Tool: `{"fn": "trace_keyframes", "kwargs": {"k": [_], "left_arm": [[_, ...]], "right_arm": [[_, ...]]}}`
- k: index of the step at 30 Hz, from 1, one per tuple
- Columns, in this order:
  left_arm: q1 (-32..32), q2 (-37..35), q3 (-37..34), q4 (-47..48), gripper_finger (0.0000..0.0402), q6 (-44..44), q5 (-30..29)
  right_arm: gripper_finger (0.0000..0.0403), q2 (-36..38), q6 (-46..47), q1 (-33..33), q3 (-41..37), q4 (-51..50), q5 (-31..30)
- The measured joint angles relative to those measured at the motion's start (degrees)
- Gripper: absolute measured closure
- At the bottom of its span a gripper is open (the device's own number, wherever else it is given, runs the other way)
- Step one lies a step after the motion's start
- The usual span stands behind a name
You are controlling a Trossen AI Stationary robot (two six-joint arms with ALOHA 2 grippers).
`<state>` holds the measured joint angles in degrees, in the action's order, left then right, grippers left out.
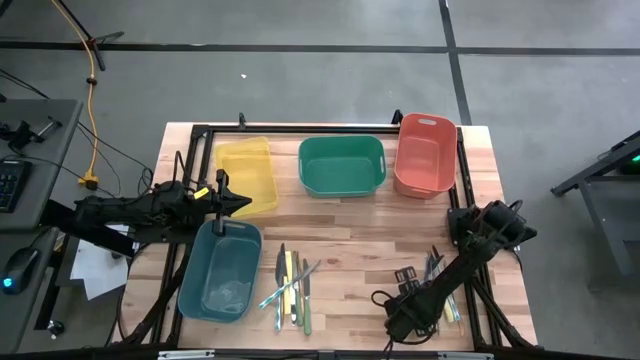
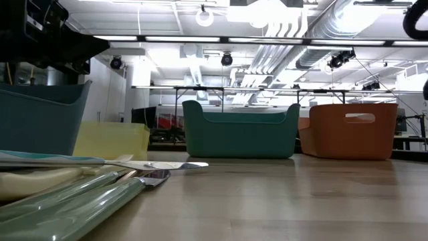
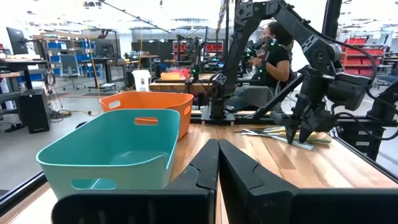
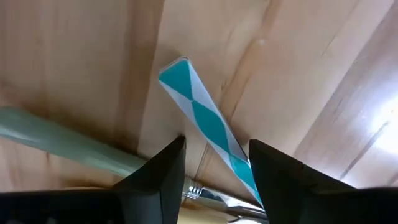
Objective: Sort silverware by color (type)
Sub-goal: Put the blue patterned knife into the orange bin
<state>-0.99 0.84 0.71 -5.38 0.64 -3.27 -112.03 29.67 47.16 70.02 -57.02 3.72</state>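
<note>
The right gripper [image 1: 400, 312], jaws spread, hangs low over a teal-and-white utensil [image 4: 208, 129] at the lower right of the tabletop [image 1: 350, 225]. More silverware [image 1: 290, 285] lies at bottom centre. The left gripper [image 1: 235, 203], jaws pressed together, waits between the yellow bin [image 1: 246, 172] and the teal bin [image 1: 221, 270].
</note>
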Motion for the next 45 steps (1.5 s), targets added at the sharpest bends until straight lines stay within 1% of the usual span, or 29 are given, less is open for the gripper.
{"fn": "trace_keyframes", "kwargs": {"k": [3, 5, 8, 11, 13, 18, 22, 35, 40, 43, 45], "left_arm": [[0.0, 0.0, 0.0, 0.0, 0.0398, 0.0, 0.0], [0.0, 0.0, 0.0, 0.0, 0.0398, 0.0, 0.0], [0.0, 0.0, 0.0, 0.0, 0.0398, 0.0, 0.0], [0.0, 0.0, 0.0, 0.0, 0.0398, 0.0, 0.0], [0.0, 0.0, 0.0, 0.0, 0.0398, 0.0, 0.0], [0.0, 0.0, 0.0, 0.0, 0.0398, 0.0, 0.0], [0.0, 0.0, 0.0, 0.0, 0.0398, 0.0, 0.0], [0.0, 0.0, 0.0, -0.6, 0.0398, 0.0, 0.0], [0.0, 0.0, 0.0, -1.7, 0.0398, 4.3, -0.2], [0.0, 0.0, 0.0, -1.6, 0.0398, 5.5, -0.2], [0.0, 0.0, 0.0, -1.6, 0.0398, 5.6, -0.2]], "right_arm": [[0.0247, 0.0, 0.2, 0.0, -0.8, 0.2, -0.7], [0.0265, -0.1, -0.5, -0.1, -0.8, 0.3, -0.9], [0.0310, -0.1, -1.6, -0.8, -0.8, 0.6, -0.3], [0.0370, -0.2, -2.7, -1.6, -0.8, 0.6, 0.3], [0.0387, -0.2, -3.7, -2.4, -0.8, 0.1, 0.3], [0.0367, -0.3, -5.1, -3.5, -1.0, -0.2, -0.5], [0.0389, -0.3, -7.3, -4.4, -1.0, -0.4, -1.3], [0.0389, -0.3, -8.3, -5.4, -1.1, -1.4, -3.5], [0.0389, 0.1, -8.9, -6.3, -1.0, -1.8, -4.1], [0.0389, 0.8, -10.3, -6.7, -0.1, -2.6, -7.0], [0.0389, 1.5, -10.6, -7.6, 0.1, -2.4, -10.9]]}}
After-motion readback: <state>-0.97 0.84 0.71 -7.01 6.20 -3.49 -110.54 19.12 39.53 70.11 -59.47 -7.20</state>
